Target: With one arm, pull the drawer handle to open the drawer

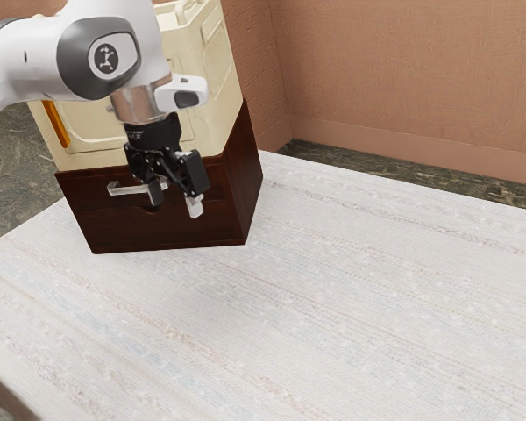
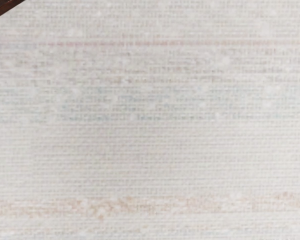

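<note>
My gripper (image 1: 174, 203) is open in front of the dark wooden drawer box (image 1: 193, 230), its two fingers apart and pointing down. The pale metal handle (image 1: 130, 189) runs across the drawer front, and its end toward the exterior view's right passes behind the nearer finger. Whether handle and finger touch, I cannot tell. No gap shows around the drawer front. In the wrist view a dark corner of the wooden box (image 2: 2, 7) appears at the edge of the picture.
A cream-coloured case (image 1: 212, 70) with an orange strip stands on top of the wooden box. The box rests on a table with a pale striped cloth (image 1: 333, 307). Brownish-pink walls (image 1: 403, 70) rise behind.
</note>
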Controlling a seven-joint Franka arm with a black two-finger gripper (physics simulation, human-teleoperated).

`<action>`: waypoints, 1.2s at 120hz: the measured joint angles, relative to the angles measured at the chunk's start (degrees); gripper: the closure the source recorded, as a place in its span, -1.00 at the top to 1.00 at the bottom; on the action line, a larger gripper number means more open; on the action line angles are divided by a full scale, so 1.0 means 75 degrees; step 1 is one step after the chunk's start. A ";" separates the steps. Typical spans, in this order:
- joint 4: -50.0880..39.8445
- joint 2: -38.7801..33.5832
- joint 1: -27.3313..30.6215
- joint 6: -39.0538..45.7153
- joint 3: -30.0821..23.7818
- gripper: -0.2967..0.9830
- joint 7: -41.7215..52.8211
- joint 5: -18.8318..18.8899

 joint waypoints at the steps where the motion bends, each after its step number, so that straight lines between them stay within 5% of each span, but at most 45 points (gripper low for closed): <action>1: -0.0001 0.0000 0.0001 0.0001 0.0000 0.54 0.0011 0.0003; 30: 0.0034 0.0008 0.0024 0.0000 0.0007 0.54 0.0285 0.0008; 48: 0.1882 -0.0081 0.0266 -0.0973 0.0058 0.54 0.0305 -0.0081; 70: 0.1705 -0.0221 -0.0109 -0.1309 0.0003 0.53 0.0305 -0.0110; 80: 0.0608 -0.0589 -0.0208 -0.1094 0.0366 0.53 0.0354 -0.0089; 102: -0.4948 -0.4436 -0.0170 0.0334 0.0789 0.54 0.0775 0.0417; 118: -0.5505 -0.4902 -0.1123 0.1012 0.1710 0.54 0.1472 0.0955; 144: -0.5388 -0.4922 -0.1555 0.1564 0.2184 0.54 0.3504 0.1230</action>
